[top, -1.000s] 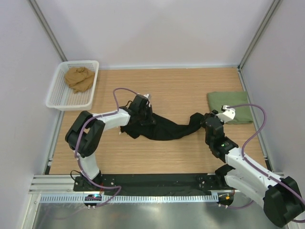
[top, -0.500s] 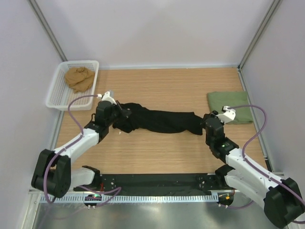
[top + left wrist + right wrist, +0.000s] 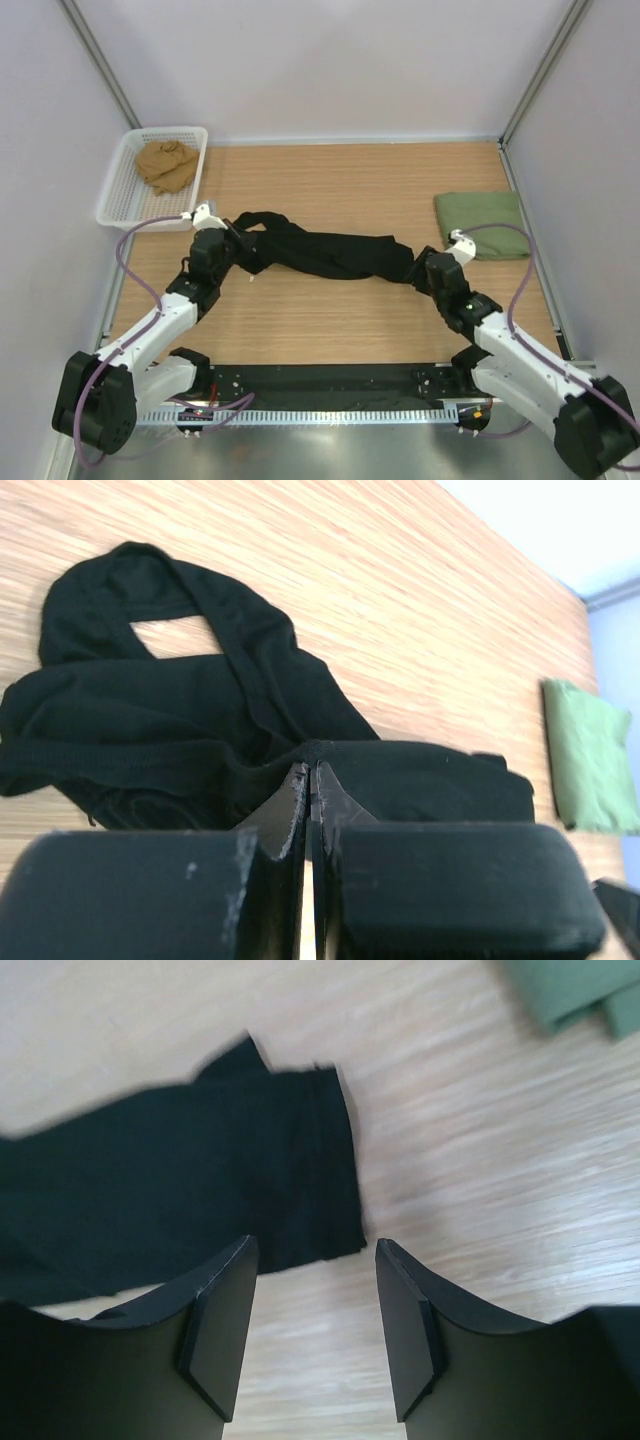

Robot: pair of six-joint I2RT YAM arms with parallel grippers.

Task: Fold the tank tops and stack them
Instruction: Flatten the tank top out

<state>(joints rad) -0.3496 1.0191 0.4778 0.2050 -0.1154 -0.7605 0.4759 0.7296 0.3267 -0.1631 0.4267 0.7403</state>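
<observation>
Right wrist shows right claw (image 3: 315, 1252) spread (top view hides this); left claw (image 3: 311, 772) pinches black tank top (image 3: 150, 715).

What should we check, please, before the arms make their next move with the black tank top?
1. Left fingers shut on the black tank top: ok.
2. Right fingers open, holding nothing: ok.
3. Black tank top lying flat: not ok, it is bunched into a twisted band.
4. Green tank top folded and apart from the black one: ok.
5. Basket apart from both tops: ok.
</observation>
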